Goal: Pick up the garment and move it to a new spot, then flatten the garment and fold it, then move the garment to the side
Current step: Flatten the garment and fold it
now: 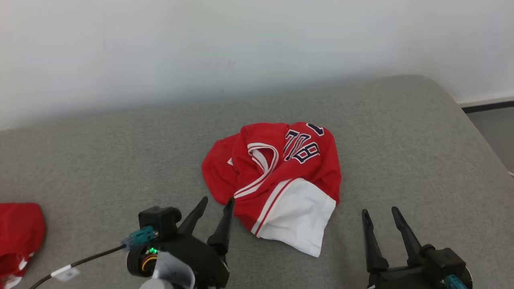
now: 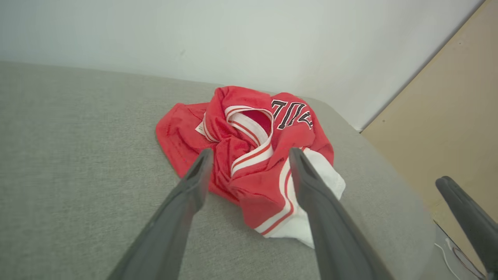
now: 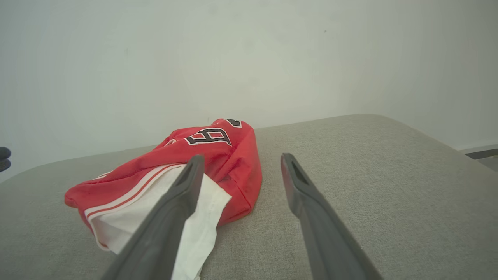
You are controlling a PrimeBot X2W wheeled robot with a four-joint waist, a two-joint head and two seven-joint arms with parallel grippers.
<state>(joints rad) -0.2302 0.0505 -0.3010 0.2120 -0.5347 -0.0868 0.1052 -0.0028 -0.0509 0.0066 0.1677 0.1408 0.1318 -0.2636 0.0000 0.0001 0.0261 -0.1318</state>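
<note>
A crumpled red garment [image 1: 273, 176] with white trim, dark lettering and a white panel lies bunched in the middle of the grey padded table [image 1: 100, 160]. My left gripper [image 1: 217, 204] stands open at the garment's near left edge, fingertips close to the cloth, nothing held. In the left wrist view the garment [image 2: 249, 155] lies just beyond the open left gripper [image 2: 251, 155]. My right gripper [image 1: 379, 214] is open near the front, to the right of the garment and apart from it. In the right wrist view the garment [image 3: 218, 155] lies ahead and left of the open right gripper [image 3: 239, 161].
Another red cloth [image 1: 18, 237] lies at the table's near left edge. A pale wall [image 1: 241, 48] runs behind the table. The table's right edge drops to a floor [image 1: 494, 128]. The right gripper's finger [image 2: 467, 217] shows at the left wrist view's right edge.
</note>
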